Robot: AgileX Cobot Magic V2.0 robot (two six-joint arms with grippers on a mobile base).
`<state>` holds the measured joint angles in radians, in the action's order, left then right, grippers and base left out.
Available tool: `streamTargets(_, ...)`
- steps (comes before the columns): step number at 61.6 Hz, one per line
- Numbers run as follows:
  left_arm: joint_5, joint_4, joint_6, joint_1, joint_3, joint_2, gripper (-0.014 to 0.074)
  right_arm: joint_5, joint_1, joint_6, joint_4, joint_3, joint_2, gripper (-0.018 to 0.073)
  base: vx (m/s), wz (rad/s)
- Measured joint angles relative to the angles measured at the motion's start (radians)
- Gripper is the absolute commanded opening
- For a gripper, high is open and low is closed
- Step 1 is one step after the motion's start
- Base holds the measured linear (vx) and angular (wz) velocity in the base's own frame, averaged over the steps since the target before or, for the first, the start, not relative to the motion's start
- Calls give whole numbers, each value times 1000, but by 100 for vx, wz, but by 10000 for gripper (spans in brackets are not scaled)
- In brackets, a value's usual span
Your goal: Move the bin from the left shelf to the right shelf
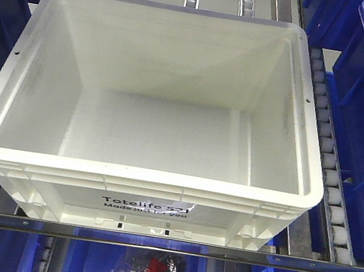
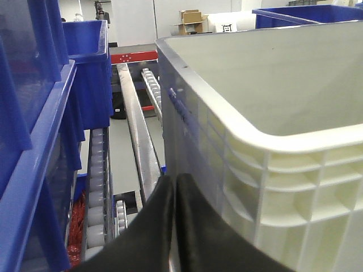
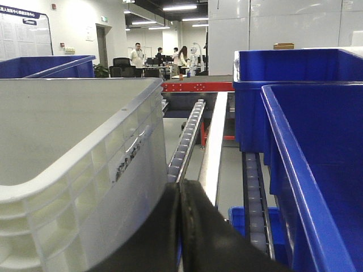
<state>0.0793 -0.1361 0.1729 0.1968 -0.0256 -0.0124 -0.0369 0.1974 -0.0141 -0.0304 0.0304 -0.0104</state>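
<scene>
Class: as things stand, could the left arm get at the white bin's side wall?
Probably yes. The left gripper, jaws shut, sits in the gap right beside the bin, with nothing between it and the ribbed wall. The blue bins on its other side may leave little room to open.

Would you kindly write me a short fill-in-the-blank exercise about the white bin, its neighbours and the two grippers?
1. The inside of the white bin is ____.
2. The neighbouring bins on either side are ____ in colour.
3. The left gripper and the right gripper, one at each side of the white bin, both have their fingers ____.
4. The black print on the bin's front starts with the word ____.

Missing words: empty; blue; shut; Totelife
</scene>
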Motion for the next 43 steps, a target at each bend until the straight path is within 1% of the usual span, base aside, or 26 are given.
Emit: streamTargets(43,0,0,0,0,0,0,-8,0,0,0,0,0,0,-7,0,0)
